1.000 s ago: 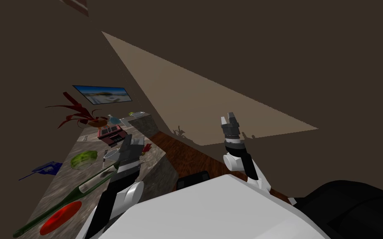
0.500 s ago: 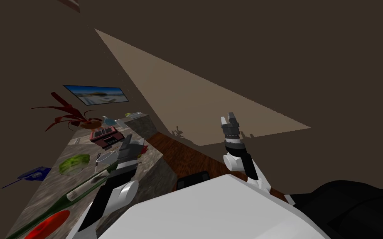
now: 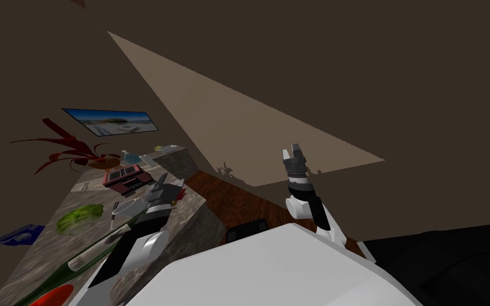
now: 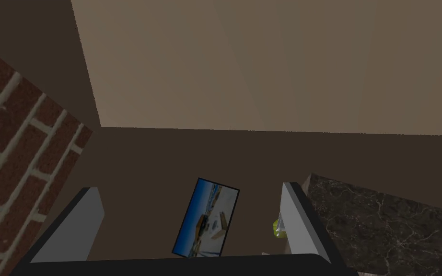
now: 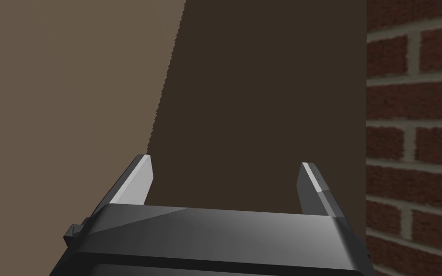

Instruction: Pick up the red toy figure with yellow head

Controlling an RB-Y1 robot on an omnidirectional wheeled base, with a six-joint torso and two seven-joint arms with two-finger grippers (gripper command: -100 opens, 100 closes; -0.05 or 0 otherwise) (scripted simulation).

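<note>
Approach under way: the left gripper (image 3: pixel 165 187), fingers spread and empty, is hovering over the counter (image 3: pixel 44 254) just beside the toy (image 3: pixel 178 194) near its edge, probably needing to tilt down and straddle it, while the right gripper (image 3: pixel 294 151), also spread, is idling aloft.

home interior, stone counter (image 4: pixel 383 225), red plant (image 3: pixel 103 161), framed picture (image 3: pixel 108 121), brick wall (image 5: pixel 416 120)

Mottled grey counter (image 3: pixel 42 252), dark green bottle (image 3: pixel 100 245), possibly striped green bowl (image 3: pixel 79 219)
</note>
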